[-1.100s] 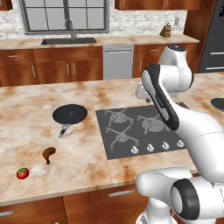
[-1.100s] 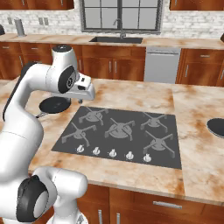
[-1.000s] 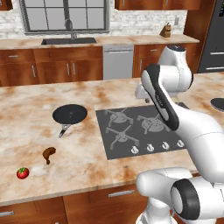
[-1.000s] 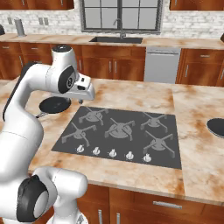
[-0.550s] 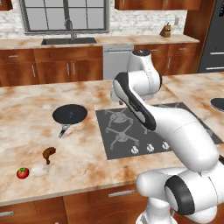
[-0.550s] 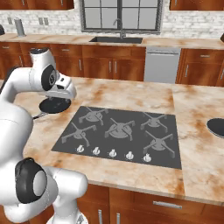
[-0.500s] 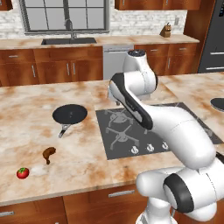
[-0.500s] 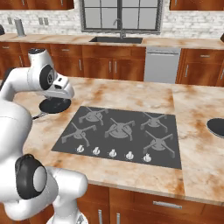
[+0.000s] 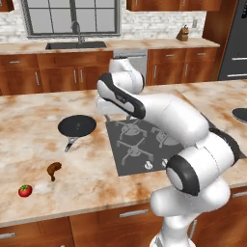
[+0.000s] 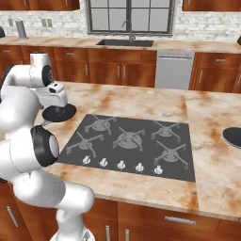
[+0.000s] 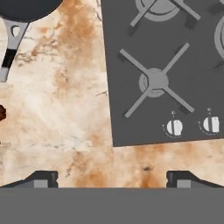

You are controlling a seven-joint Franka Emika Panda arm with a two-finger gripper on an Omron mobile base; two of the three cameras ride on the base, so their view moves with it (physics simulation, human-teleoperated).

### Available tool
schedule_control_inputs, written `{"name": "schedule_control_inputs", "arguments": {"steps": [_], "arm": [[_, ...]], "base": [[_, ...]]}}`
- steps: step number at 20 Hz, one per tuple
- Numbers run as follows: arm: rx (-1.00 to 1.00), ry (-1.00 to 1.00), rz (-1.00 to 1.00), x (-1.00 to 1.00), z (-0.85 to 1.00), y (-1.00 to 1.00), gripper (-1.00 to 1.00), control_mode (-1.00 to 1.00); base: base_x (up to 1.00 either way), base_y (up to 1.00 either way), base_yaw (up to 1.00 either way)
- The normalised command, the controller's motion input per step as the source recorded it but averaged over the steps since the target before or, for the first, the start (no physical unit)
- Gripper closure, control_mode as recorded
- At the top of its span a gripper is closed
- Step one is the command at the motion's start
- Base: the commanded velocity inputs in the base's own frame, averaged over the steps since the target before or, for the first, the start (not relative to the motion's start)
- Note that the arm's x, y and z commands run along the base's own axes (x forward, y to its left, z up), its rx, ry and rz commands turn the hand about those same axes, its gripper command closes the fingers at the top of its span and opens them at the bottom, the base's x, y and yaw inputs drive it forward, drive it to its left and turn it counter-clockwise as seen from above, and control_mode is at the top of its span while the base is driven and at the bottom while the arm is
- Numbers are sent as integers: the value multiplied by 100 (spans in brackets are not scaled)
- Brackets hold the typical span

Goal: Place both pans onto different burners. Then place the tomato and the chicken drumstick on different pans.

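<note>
My gripper (image 11: pixel 112 179) hangs open above the counter, just off the front left corner of the cooktop (image 11: pixel 166 65), with nothing between its fingertips (image 11: pixel 43 178). One black pan (image 9: pixel 77 126) lies on the counter left of the cooktop, its handle (image 11: pixel 11 48) pointing toward the front edge. In the right base view my hand (image 10: pixel 54 95) partly covers this pan (image 10: pixel 59 113). The other pan (image 10: pixel 233 136) sits on the counter far to the right. The brown chicken drumstick (image 9: pixel 54 170) and the red tomato (image 9: pixel 25 190) lie near the front left edge. All burners (image 10: pixel 124 139) are bare.
A row of white knobs (image 10: pixel 121 164) lines the cooktop's front edge. The sink (image 9: pixel 76 45) and window stand on the far counter behind the island. Marbled counter (image 9: pixel 29 144) spreads to the left of the cooktop around the pan and the food.
The arm has swung left, from over the cooktop to its left edge near the pan. Pans, tomato and drumstick have stayed in place.
</note>
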Motion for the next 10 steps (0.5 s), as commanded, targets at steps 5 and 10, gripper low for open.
{"name": "schedule_control_inputs", "arguments": {"steps": [5, 10], "arm": [[1, 1, 0, 12, -64, 46, -100, -100], [1, 0, 0, 35, -34, 53, -100, -100]], "base": [[0, 0, 0], [0, 0, 0]]}}
